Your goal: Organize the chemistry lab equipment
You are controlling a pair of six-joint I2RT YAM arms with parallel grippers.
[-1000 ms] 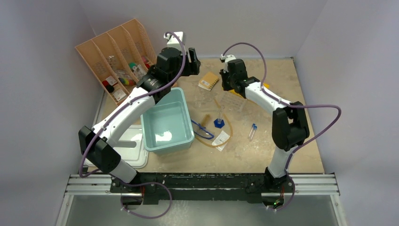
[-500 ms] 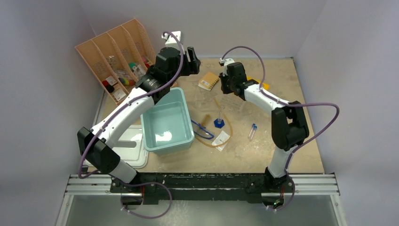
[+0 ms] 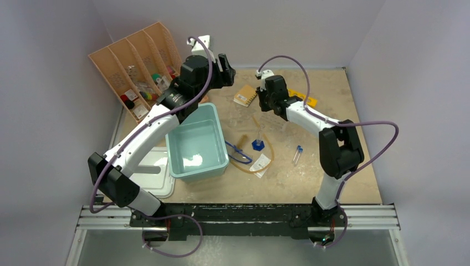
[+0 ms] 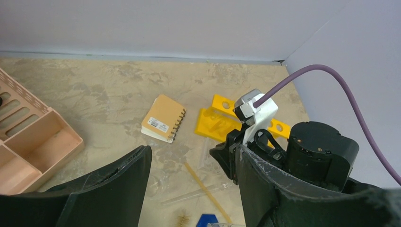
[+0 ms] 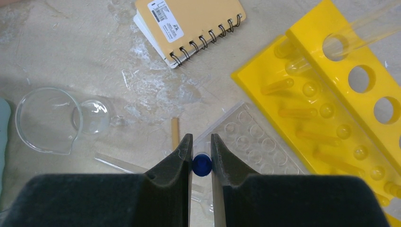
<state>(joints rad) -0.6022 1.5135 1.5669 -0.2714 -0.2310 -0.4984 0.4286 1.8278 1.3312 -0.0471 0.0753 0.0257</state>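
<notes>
Thin clear blue-capped test tube (image 5: 202,165) clamped between tips of right gripper (image 5: 201,144), lower centre of wrist view, over clear dimpled plate (image 5: 255,137), yellow plastic rack (image 5: 331,109) at right, left gripper (image 4: 191,158) spread apart, empty.

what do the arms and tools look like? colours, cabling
Left arm and right arm: white links, black joint housings, a purple cable looping along each. Left tool and right tool: two flat matte-black fingers. No sleeves.

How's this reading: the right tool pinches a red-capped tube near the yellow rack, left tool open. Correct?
Wrong cap colour: the right wrist view shows blue, not red. The right tool pinches a blue-capped tube near the yellow rack, left tool open.
</notes>
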